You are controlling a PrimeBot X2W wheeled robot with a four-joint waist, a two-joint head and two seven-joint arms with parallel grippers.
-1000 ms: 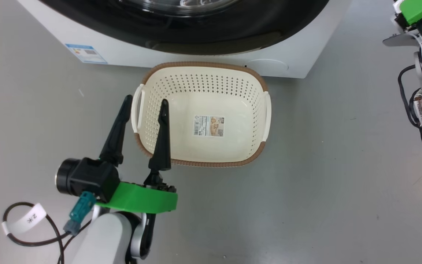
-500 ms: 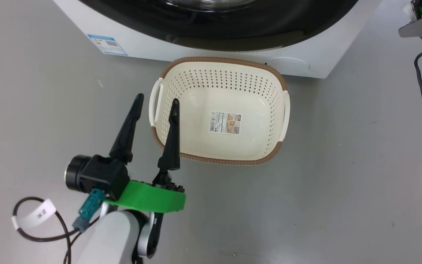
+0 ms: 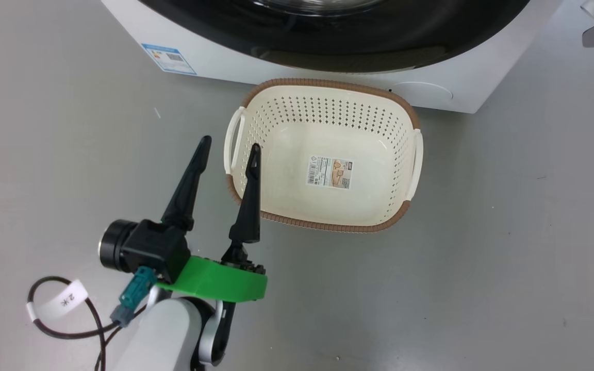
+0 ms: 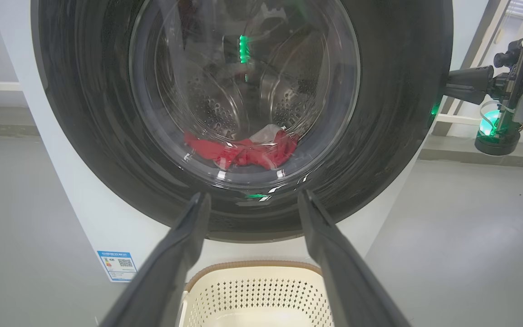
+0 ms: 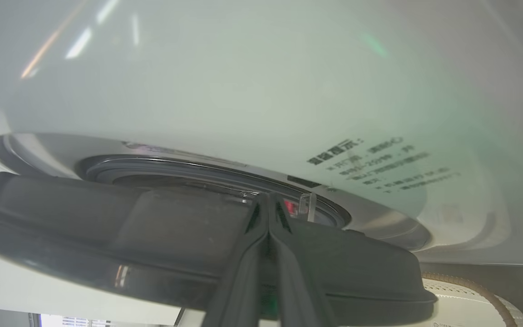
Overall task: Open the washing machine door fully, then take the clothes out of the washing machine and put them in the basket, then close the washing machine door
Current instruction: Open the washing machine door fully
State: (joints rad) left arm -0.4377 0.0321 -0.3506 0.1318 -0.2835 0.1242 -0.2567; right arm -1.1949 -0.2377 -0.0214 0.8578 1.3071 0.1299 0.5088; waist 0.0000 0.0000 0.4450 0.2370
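The washing machine (image 3: 214, 62) is a white box on the grey floor (image 3: 482, 257), its front facing the robot. The washing machine door (image 4: 84, 113) nearly covers that front, with a wide black rim and a bulging glass centre pointing out toward the left wrist camera. In the right wrist view its edge seems to stand slightly off the white front, though the wide lens makes that hard to judge.

The basket (image 3: 328, 85) sits on the floor just in front of the machine and below the door, open side up. Its long axis runs roughly along the machine's front, slightly skewed, with a white handle at each short end. It holds nothing but a sticker (image 3: 329, 172) on its bottom.

The clothes (image 4: 243, 152) lie in the bottom of the steel drum behind the glass. They are a low red heap with a bit of white, wider than it is high.

The left gripper (image 3: 230, 144) has its fingers spread wide and holds nothing. It points toward the machine, and in the head view it crosses the basket's left handle. The right gripper (image 5: 268, 200) has its fingers pressed together, tips at the door's rim on the right side of the machine.

A blue label (image 3: 169, 58) is low on the machine's front at the left, and a tagged black cable (image 3: 67, 299) loops beside the left arm.
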